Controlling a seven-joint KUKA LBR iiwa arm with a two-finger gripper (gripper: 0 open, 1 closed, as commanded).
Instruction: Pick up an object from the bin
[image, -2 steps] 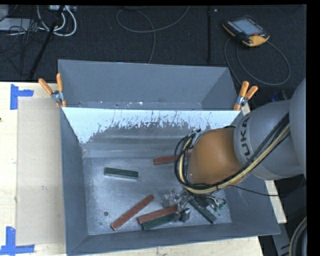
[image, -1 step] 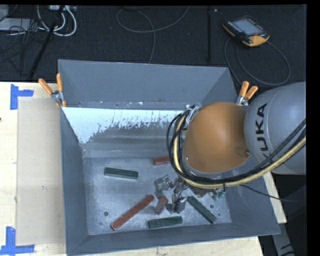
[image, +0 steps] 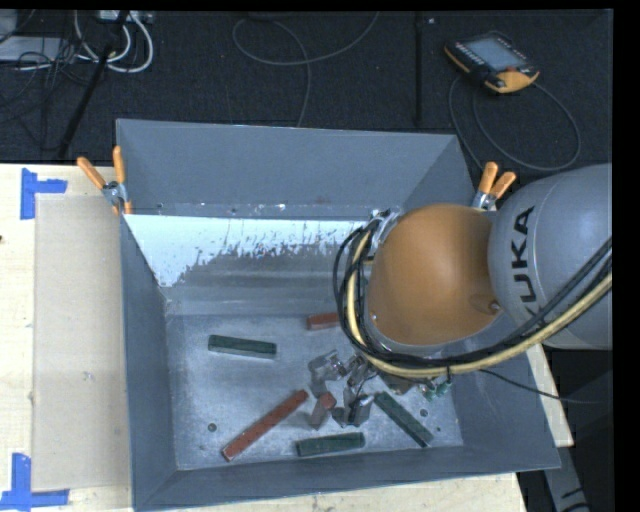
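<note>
In the camera view the arm (image: 560, 260) came in from the right, and its rounded orange cover (image: 430, 285), ringed by black and yellow cables (image: 350, 300), hung over the right half of the grey bin (image: 150, 400). The gripper (image: 338, 390) showed just below and left of that cover, low over the bin's floor; its metal parts were a tangle of grey shapes against the grey floor, and I could not tell whether it was open, closed or gripping anything. Nearest to it, at its lower left, lay a short reddish-brown block, and just beyond that to the left a long reddish-brown stick (image: 265, 425), set on a slant, with its upper right end reaching up to the gripper's left side and its other end well away to the lower left. Whether the gripper touched that end could not be made out. Just below the gripper lay a short dark green bar (image: 330, 444), nearly level and flat on the floor. Close to the gripper's right, a second dark green bar (image: 405, 420) lay slanting down to the right, its upper end partly tucked under the robot's wrist. Above the gripper, near the foot of the bin's far wall, sat a small reddish-brown block (image: 322, 321), apart from everything else. Farther off to the upper left lay a third dark green bar (image: 242, 346), alone on the speckled floor.
</note>
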